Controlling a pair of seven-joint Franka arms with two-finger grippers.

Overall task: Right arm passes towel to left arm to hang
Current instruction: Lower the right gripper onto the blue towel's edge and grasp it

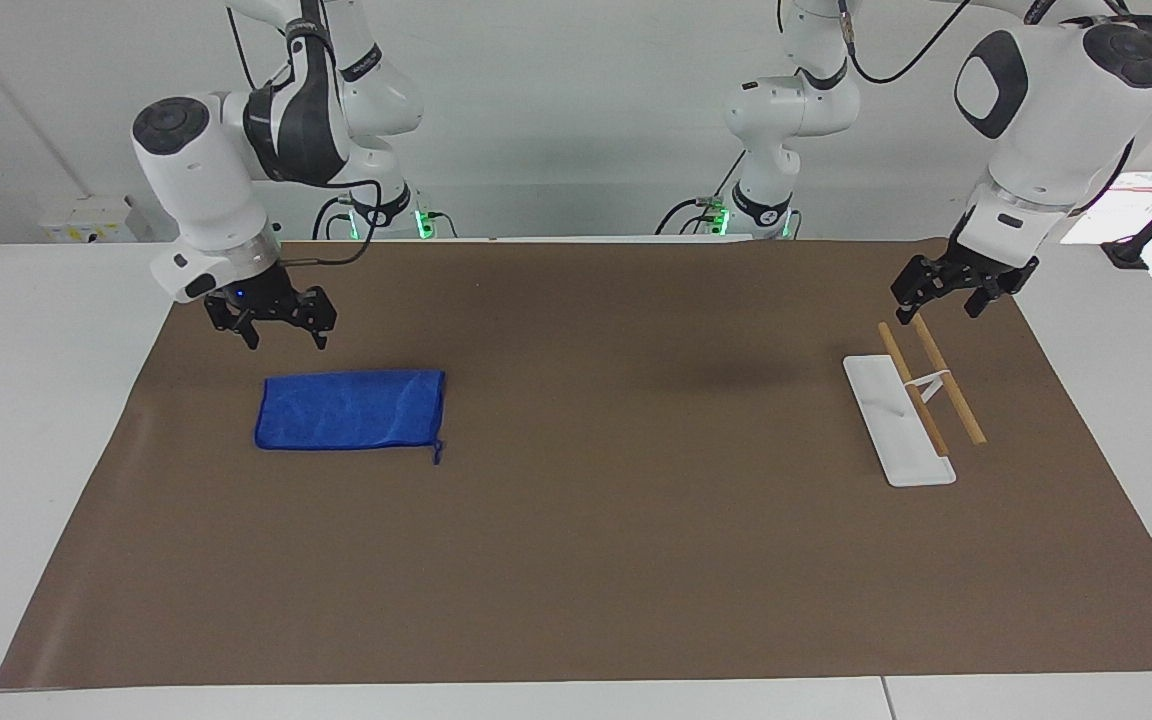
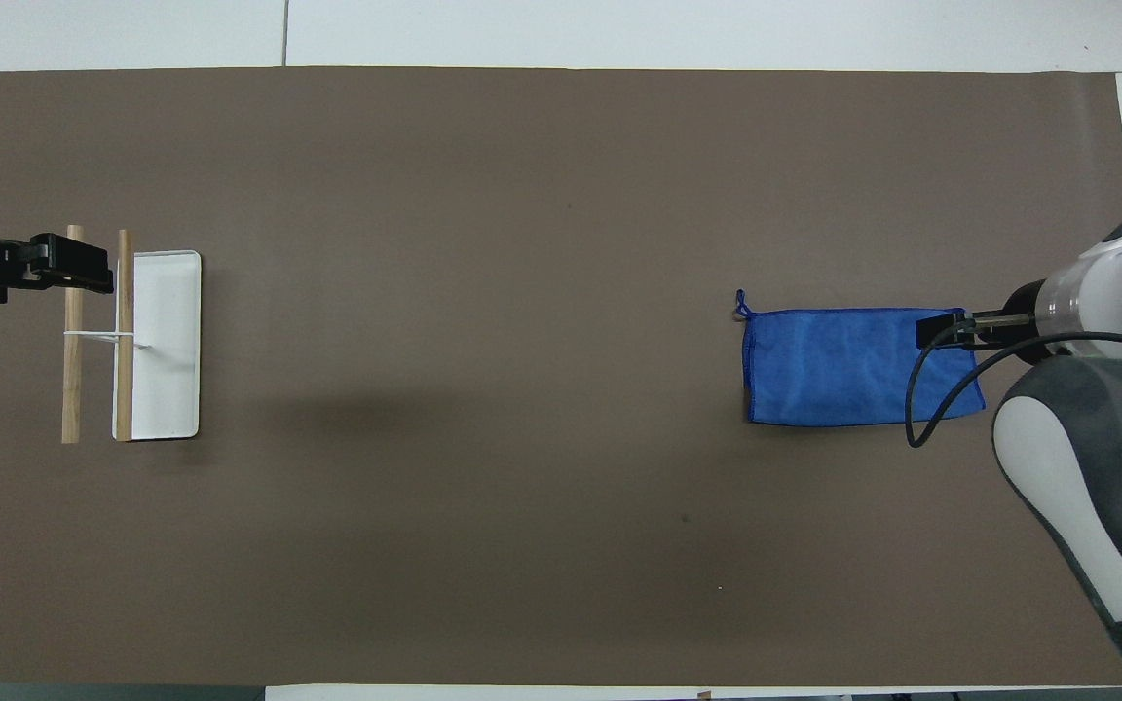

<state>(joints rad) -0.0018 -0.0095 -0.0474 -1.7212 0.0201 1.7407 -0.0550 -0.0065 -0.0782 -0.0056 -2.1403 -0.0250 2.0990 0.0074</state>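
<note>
The blue towel (image 1: 351, 410) lies flat on the brown mat toward the right arm's end of the table, and it also shows in the overhead view (image 2: 853, 367). Its loop (image 1: 436, 455) is at the corner toward the table's middle. My right gripper (image 1: 286, 343) is open and empty. It hangs over the towel's edge at the right arm's end and does not touch it. In the overhead view it (image 2: 939, 329) covers a towel corner. My left gripper (image 1: 941, 308) is open and empty, and waits over the rack's wooden rods (image 1: 948, 392).
A towel rack lies toward the left arm's end: a white base (image 1: 891, 425) with two wooden rods, also in the overhead view (image 2: 167, 341). The brown mat (image 1: 636, 550) covers most of the white table. The right arm's cable (image 2: 921, 409) hangs over the towel.
</note>
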